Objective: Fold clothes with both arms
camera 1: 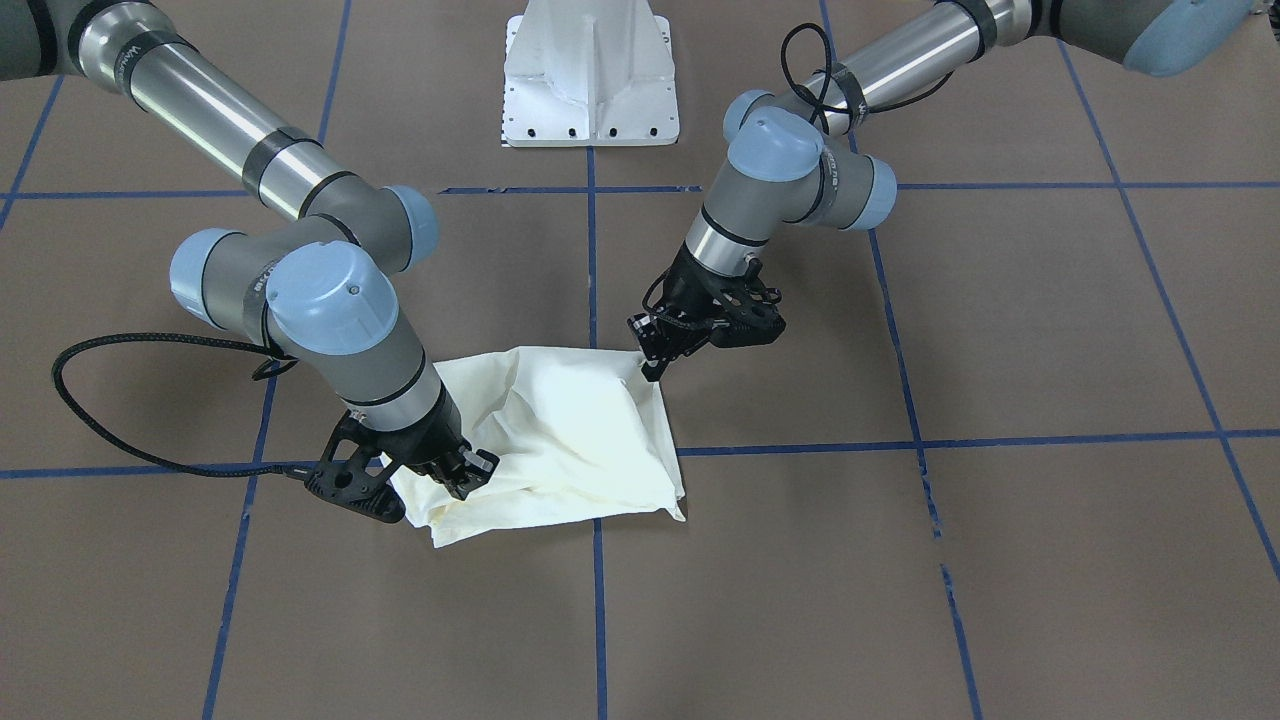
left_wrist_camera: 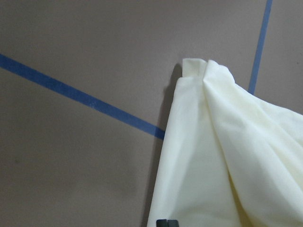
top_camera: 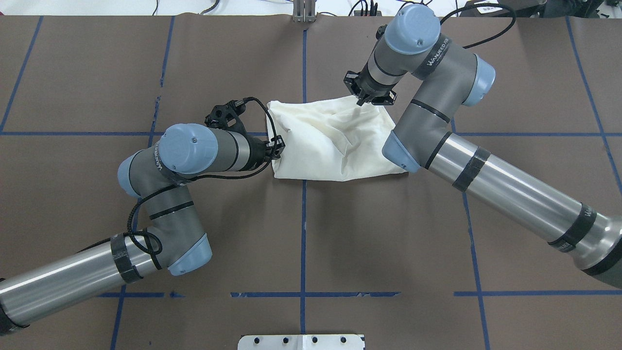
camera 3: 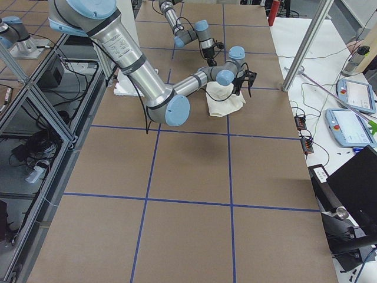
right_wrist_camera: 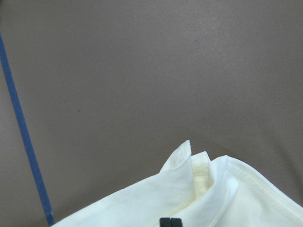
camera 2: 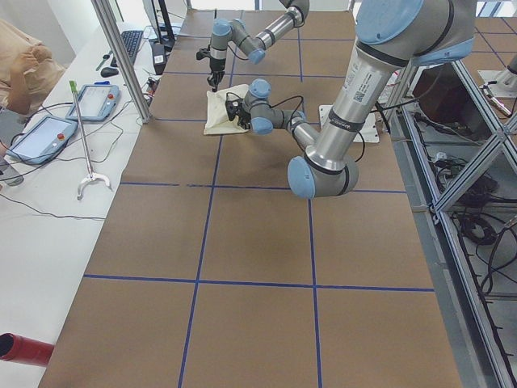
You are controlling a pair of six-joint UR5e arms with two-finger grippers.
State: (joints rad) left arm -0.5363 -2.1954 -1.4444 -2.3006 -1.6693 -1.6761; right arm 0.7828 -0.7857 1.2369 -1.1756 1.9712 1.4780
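Here's the shirt [top_camera: 330, 146], a cream bundle, bunched and wrinkled in the middle of the brown table [top_camera: 388, 233], right over a crossing of the blue tape lines [top_camera: 303, 228]. Only plain cloth faces up.

Both arms are over it. The left arm [top_camera: 180, 155] reaches in low, and the left gripper [top_camera: 278, 146] is at the shirt's edge on the robot's left side. Its wrist camera settles it: the black fingertips [left_wrist_camera: 162, 222] are pinched together with the cloth edge running beneath them, so it's shut just above the shirt. That edge lies on the table below the fingers, and a folded corner pokes up beyond.

Over to the right arm [top_camera: 437, 63], bent down steeply from above. The right gripper [top_camera: 362, 101] is at the far edge of the shirt, toward the robot's right. On its wrist camera the fingertips [right_wrist_camera: 165, 222] are nearly together above the layered hems, so it isn't clamped on the shirt either.

From across the table, the left gripper [camera 1: 652, 372] hovers by its corner, and the right gripper [camera 1: 468, 482] hovers over the cloth near the far edge. The whole shirt rests on the table.
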